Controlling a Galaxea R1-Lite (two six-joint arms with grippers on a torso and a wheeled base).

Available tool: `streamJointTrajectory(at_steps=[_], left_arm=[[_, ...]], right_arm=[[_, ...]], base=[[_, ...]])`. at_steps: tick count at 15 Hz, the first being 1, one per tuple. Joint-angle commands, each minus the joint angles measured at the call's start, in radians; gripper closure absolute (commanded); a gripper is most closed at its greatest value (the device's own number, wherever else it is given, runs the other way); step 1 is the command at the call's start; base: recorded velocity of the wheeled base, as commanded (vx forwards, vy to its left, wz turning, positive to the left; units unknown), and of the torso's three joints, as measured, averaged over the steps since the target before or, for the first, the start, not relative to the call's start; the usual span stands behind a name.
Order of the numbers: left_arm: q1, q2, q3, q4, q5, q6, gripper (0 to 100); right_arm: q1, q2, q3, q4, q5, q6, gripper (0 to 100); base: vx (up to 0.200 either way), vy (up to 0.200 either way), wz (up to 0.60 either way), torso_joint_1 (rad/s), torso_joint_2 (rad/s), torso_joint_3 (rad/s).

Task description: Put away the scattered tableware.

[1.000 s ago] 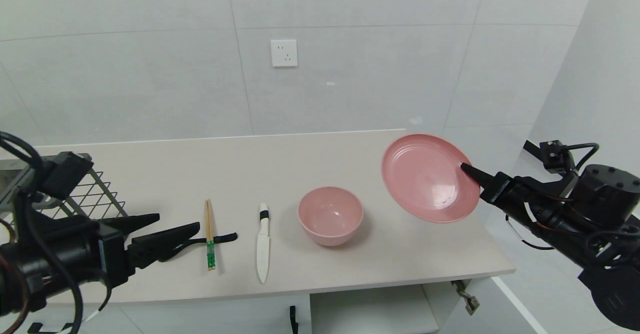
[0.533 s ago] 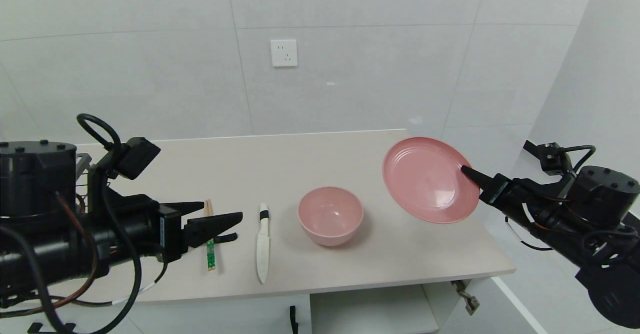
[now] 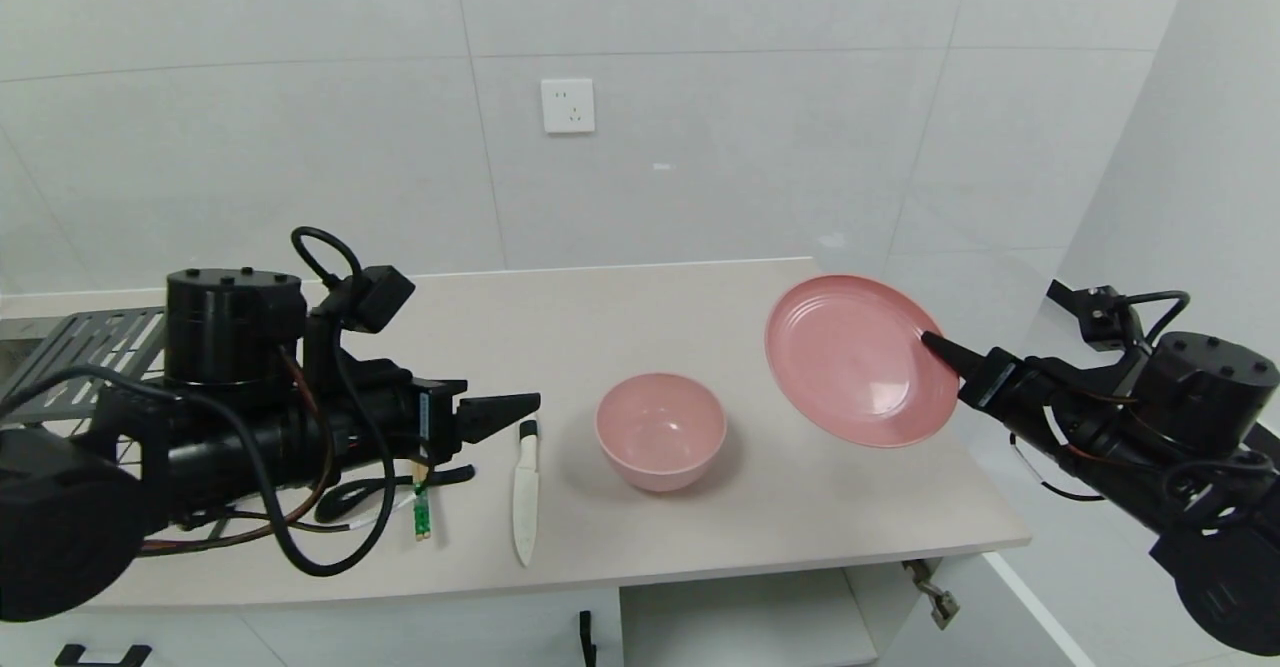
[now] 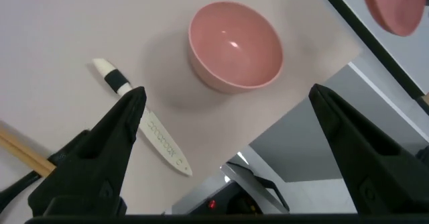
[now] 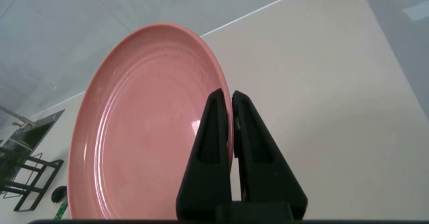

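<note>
- Grips plate (image 3: pixel 850 357) by its rim in right gripper (image 3: pixel 932 339), tilted, above counter's (image 3: pixel 600 327) right end.
- Holds left gripper (image 3: pixel 510 412) spread wide, empty, over knife (image 3: pixel 526 487), near bowl (image 3: pixel 661 430).

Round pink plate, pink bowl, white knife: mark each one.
Round pink plate (image 3: pixel 850 357), head view, its inner face.
Pink bowl (image 3: pixel 660 427), head view, its inner bottom.
White knife (image 4: pixel 164 147), left wrist view, its blade.
</note>
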Motion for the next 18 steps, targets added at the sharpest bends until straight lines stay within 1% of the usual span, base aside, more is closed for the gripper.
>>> streamJointTrajectory(at_steps=[1, 2, 6, 8, 10, 11, 14, 18], left_arm=[[-0.003, 0.097, -0.045, -0.003, 0.005, 0.0, 0], [-0.005, 0.125, -0.071, -0.003, 0.006, 0.0, 0], [-0.014, 0.188, -0.108, -0.005, 0.006, 0.003, 0], [-0.033, 0.234, -0.145, -0.005, 0.008, 0.003, 0], [-0.066, 0.28, -0.168, -0.006, 0.009, 0.003, 0], [-0.077, 0.294, -0.173, -0.006, 0.015, 0.003, 0], [-0.082, 0.349, -0.214, -0.005, 0.034, 0.003, 0], [-0.102, 0.417, -0.266, -0.003, 0.064, 0.001, 0]], right_arm=[[0.001, 0.001, 0.0, -0.001, 0.0, 0.0, 100], [0.001, 0.001, 0.0, -0.001, 0.0, 0.0, 100], [0.003, 0.006, 0.0, -0.001, 0.0, 0.0, 100], [0.004, 0.014, 0.0, -0.001, 0.0, 0.0, 100], [0.008, 0.02, 0.0, -0.001, 0.0, 0.0, 100], [0.008, 0.02, 0.0, -0.001, 0.0, 0.0, 100], [0.009, 0.021, 0.0, -0.001, 0.0, 0.0, 100], [0.011, 0.02, 0.0, -0.001, 0.0, 0.0, 100]], base=[[0.0, 0.0, 0.0, 0.0, 0.0, 0.0], [0.0, 0.0, 0.0, 0.0, 0.0, 0.0], [0.0, 0.0, 0.0, 0.0, 0.0, 0.0], [0.0, 0.0, 0.0, 0.0, 0.0, 0.0], [0.0, 0.0, 0.0, 0.0, 0.0, 0.0], [0.0, 0.0, 0.0, 0.0, 0.0, 0.0], [0.0, 0.0, 0.0, 0.0, 0.0, 0.0], [0.0, 0.0, 0.0, 0.0, 0.0, 0.0]])
